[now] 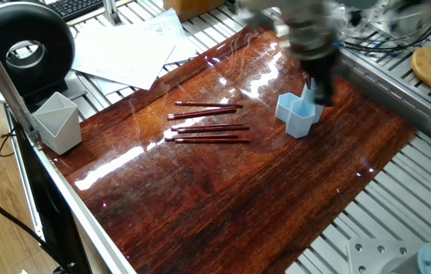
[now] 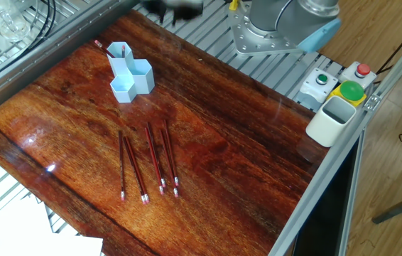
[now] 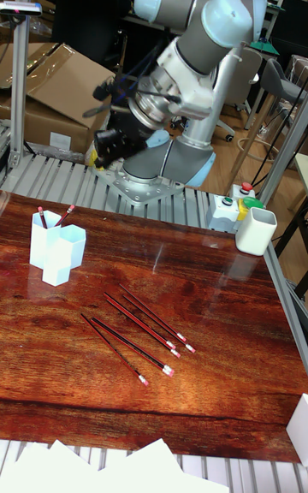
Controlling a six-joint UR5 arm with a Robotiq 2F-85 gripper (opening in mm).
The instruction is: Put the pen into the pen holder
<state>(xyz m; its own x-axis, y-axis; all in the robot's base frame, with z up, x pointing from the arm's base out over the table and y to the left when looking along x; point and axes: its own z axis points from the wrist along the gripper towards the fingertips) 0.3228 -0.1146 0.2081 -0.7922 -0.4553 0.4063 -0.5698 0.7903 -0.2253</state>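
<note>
In the pen holder [image 3: 53, 249] two pens [image 3: 51, 217] already stand; more than four pens [image 3: 141, 330] lie on the counter [image 3: 222, 356]. The blurred gripper's [image 1: 318, 72] jaws cannot be read.

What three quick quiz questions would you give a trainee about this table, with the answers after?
1. How many pens lie flat on the table?
2. True or false: the pen holder is tipped on its side.
3. The tool is: A) clamped on a flat pen, B) raised clear of the table, C) pressed onto the wood.

Key: 1) more than four. 2) false, it stands upright. 3) B.
</note>
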